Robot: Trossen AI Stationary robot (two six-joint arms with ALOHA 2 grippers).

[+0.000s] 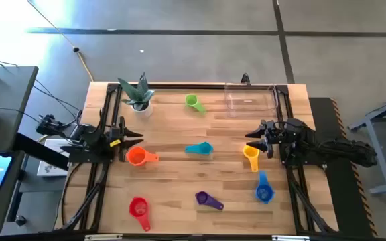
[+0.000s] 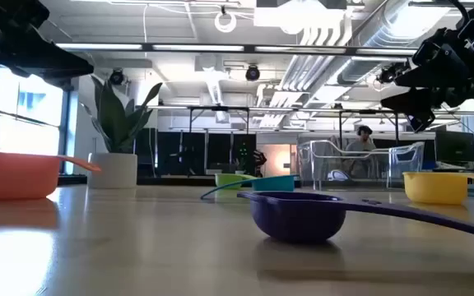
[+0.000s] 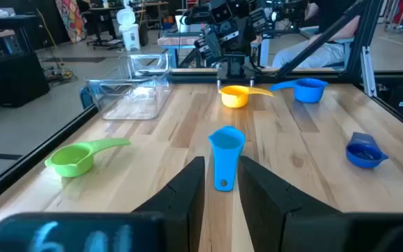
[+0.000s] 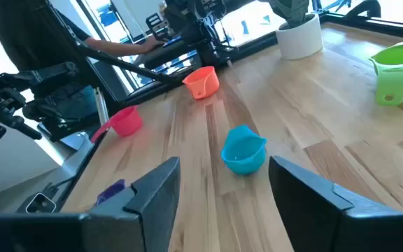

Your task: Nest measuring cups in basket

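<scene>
Seven measuring cups lie apart on the wooden table, each resting on its bowl. They are green (image 1: pixel 193 102), teal (image 1: pixel 200 148), orange (image 1: pixel 137 156), yellow (image 1: pixel 250 154), blue (image 1: pixel 265 191), purple (image 1: pixel 206 199) and red (image 1: pixel 138 207). The clear basket (image 1: pixel 250 100) stands at the far right and holds no cup. My left gripper (image 1: pixel 137 137) hangs open above the table just beyond the orange cup, pointing at the teal cup (image 3: pixel 224 142). My right gripper (image 1: pixel 249 134) hangs open, its fingers wide apart, just beyond the yellow cup. Both grippers hold nothing.
A white pot with a green plant (image 1: pixel 139 100) stands at the far left of the table. Black frame rails (image 1: pixel 106 120) run along the left and right sides. Bare wood lies between the cups in the middle.
</scene>
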